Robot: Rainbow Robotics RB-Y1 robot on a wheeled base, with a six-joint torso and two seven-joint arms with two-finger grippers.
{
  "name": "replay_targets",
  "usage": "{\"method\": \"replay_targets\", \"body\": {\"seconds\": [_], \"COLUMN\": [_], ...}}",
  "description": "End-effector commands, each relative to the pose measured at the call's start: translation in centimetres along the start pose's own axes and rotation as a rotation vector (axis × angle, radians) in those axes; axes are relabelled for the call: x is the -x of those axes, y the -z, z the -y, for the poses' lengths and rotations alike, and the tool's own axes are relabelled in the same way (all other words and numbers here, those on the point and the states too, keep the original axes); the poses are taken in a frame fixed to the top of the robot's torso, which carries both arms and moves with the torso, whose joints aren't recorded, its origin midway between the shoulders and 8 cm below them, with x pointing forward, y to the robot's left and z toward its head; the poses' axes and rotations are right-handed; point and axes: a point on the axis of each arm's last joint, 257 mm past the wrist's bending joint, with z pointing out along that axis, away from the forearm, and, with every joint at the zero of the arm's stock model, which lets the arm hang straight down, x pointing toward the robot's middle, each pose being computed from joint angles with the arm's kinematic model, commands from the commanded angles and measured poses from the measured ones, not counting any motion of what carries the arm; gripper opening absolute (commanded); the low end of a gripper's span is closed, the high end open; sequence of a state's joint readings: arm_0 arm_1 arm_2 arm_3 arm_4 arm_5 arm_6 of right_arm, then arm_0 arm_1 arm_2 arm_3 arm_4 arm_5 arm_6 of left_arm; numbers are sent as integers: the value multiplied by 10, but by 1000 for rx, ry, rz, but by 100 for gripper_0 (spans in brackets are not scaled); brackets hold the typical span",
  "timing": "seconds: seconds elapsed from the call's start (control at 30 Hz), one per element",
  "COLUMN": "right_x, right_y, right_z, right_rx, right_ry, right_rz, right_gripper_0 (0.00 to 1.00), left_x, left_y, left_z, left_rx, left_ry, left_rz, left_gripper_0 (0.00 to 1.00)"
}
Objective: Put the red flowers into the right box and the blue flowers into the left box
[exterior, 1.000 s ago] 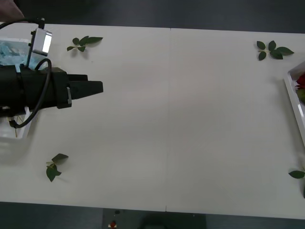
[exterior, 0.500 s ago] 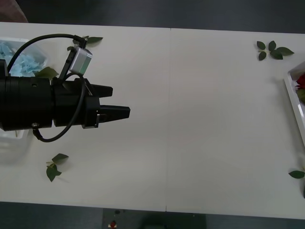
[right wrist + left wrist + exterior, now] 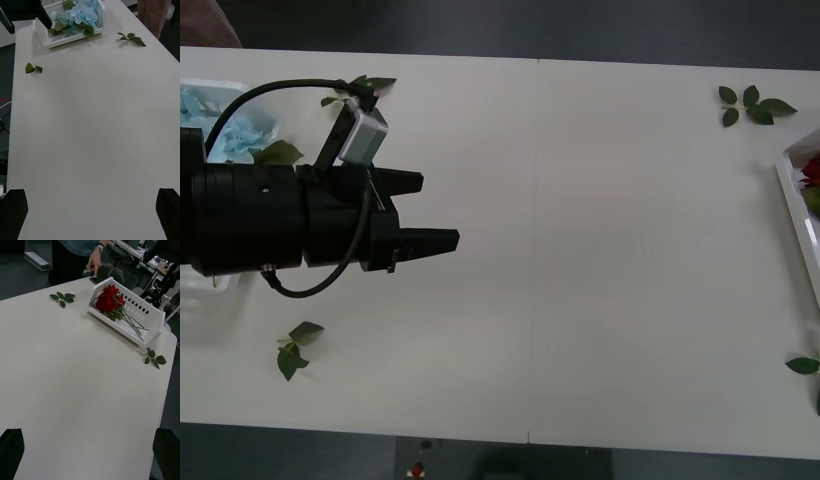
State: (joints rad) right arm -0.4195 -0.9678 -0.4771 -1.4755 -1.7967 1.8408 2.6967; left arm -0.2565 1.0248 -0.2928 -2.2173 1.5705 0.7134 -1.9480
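At the white table's [image 3: 580, 250] left end, the blue flowers [image 3: 80, 13] lie in the left box [image 3: 71, 37], with the left gripper [image 3: 435, 210] poised beside it over bare tabletop, its black fingers spread apart and holding nothing. Loose leaf sprigs [image 3: 292, 350] dot the table's edges. At the far right, the red flowers [image 3: 108, 302] lie in the right box [image 3: 150, 320], stems trailing along it. The right gripper [image 3: 90, 212] hovers over the table, fingers parted and empty. Dark floor surrounds the table.
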Motion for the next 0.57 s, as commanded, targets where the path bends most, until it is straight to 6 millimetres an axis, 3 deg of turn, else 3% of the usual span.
{"method": "replay_targets", "body": {"seconds": [0.03,0.57], "right_x": [11,11], "right_y": [8,8], "right_z": [2,2], "right_rx": [-11,-11], "right_ry": [47,47], "right_rz": [-11,-11], "right_gripper_0": [100,100], "left_x": [21,21], "left_y": [-6,-6], "left_z": [16,16], "left_rx": [-33,-33], "left_ry": [-68,-68], "left_rz": [49,49], "left_gripper_0": [100,100]}}
